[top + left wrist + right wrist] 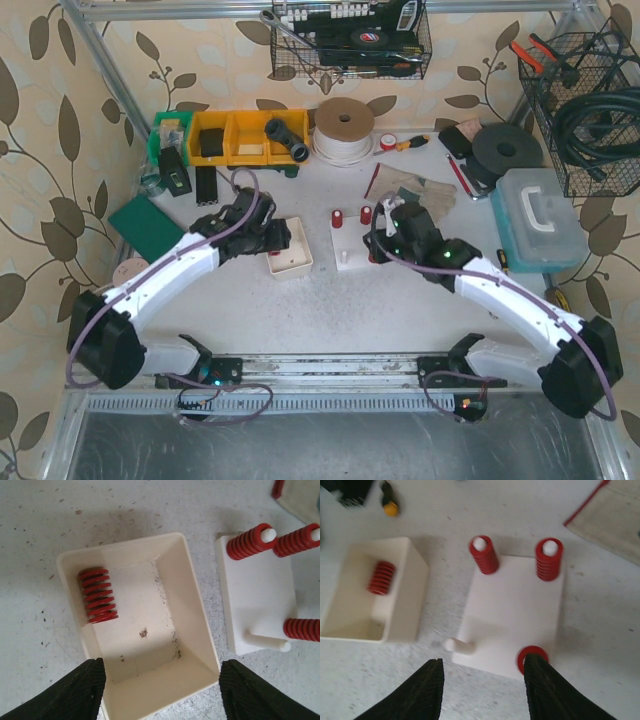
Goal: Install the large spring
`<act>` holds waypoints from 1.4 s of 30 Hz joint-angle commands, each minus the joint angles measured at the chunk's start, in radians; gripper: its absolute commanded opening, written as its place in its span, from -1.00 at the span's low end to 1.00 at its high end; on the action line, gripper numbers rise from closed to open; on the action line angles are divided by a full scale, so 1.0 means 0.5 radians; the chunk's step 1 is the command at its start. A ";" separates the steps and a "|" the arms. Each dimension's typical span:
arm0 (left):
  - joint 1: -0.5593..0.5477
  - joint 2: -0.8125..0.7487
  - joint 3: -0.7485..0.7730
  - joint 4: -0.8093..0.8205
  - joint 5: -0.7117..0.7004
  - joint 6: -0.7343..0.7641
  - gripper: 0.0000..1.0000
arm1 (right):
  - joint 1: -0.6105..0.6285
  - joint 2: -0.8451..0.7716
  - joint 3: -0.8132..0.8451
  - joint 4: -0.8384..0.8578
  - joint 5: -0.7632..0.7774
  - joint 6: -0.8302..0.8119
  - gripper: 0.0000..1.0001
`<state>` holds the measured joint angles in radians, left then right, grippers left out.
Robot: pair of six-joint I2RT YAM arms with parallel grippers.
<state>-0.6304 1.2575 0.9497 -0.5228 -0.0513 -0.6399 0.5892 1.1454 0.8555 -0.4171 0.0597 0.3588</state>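
A cream box holds one red spring lying on its side against the far left wall. My left gripper is open, its fingers hovering well above the box. Beside the box lies a white peg plate with three red springs standing on pegs; its near left peg is bare. My right gripper hangs open over the plate's near edge, its right finger in front of the near right spring. The springs look alike in size.
Yellow bins, a roll of white cord and a work glove lie at the back. A blue-lidded case stands on the right, a green pad on the left. Wire baskets hang on the walls.
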 commanded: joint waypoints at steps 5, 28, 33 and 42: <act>-0.020 0.487 0.649 -0.728 0.024 -0.400 0.09 | 0.190 -0.407 -0.415 0.742 0.141 0.239 -0.07; -0.046 1.302 1.128 -0.903 -0.386 -0.009 -0.13 | 0.077 -0.564 -0.572 0.619 0.405 0.560 0.99; -0.009 1.351 1.062 -0.771 -0.369 0.061 -0.11 | 0.078 -0.606 -0.621 0.667 0.405 0.575 0.99; -0.004 1.367 0.913 -0.562 -0.338 0.037 -0.04 | 0.077 -0.524 -0.613 0.742 0.367 0.552 0.98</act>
<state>-0.6407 1.9461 1.4525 -0.8490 -0.2100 -0.6247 0.6300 0.8669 0.5480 -0.0803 0.2470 0.6327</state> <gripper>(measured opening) 0.479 0.991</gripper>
